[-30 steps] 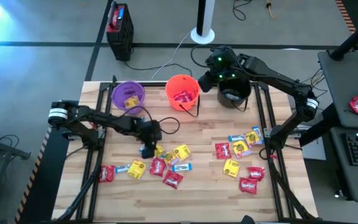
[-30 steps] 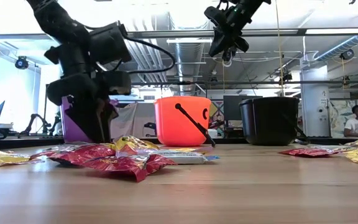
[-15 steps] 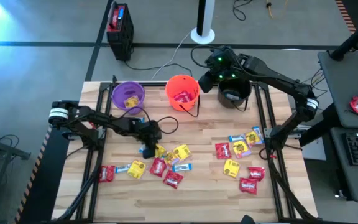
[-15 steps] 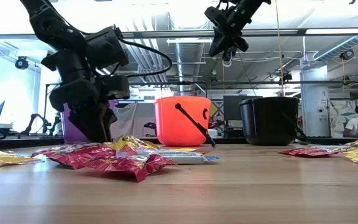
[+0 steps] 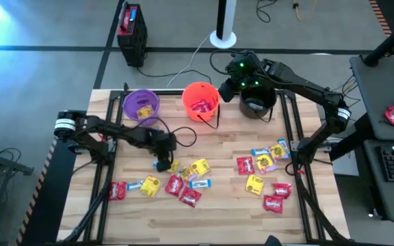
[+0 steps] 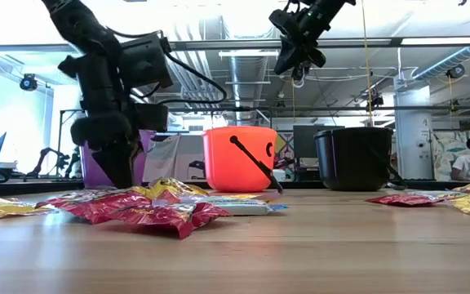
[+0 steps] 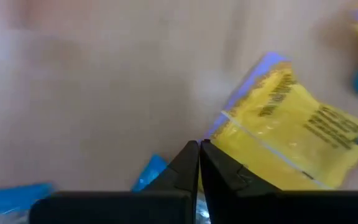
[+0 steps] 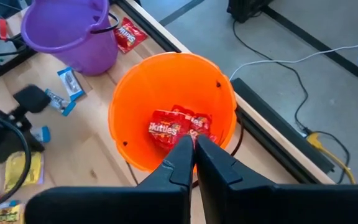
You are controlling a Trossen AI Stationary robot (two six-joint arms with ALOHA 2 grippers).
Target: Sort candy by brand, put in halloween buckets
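Pale wooden-plank worktop (image 5: pixel 217 212) on a dark metal frame, standing on a grey floor; workshop room with ceiling pipes visible behind in the low view.

Left arm reaches across the worktop's left half. Left pincer (image 5: pixel 161 164) is down at the surface at the edge of the left candy cluster, fingers fully together. The left wrist view shows the closed fingertips (image 7: pixel 199 163) against a yellow wrapped packet (image 7: pixel 291 134), with a blue-and-white wrapper just beside; whether anything is gripped cannot be told.

Right arm extends over the far edge. Right pincer (image 5: pixel 241 72) hangs high, between the orange and black pails, fingers closed and empty.

Three round plastic pails stand in a row along the far edge: purple pail (image 5: pixel 141 106) holding a yellow packet, orange pail with thin black handle (image 5: pixel 200 101) holding red packets, black pail (image 5: pixel 258 104) partly under the right arm.

Candy lies flat in two clusters: a left cluster of red, yellow and blue-and-white packets (image 5: pixel 176 181) and a right cluster of like packets (image 5: pixel 265 174), well apart.
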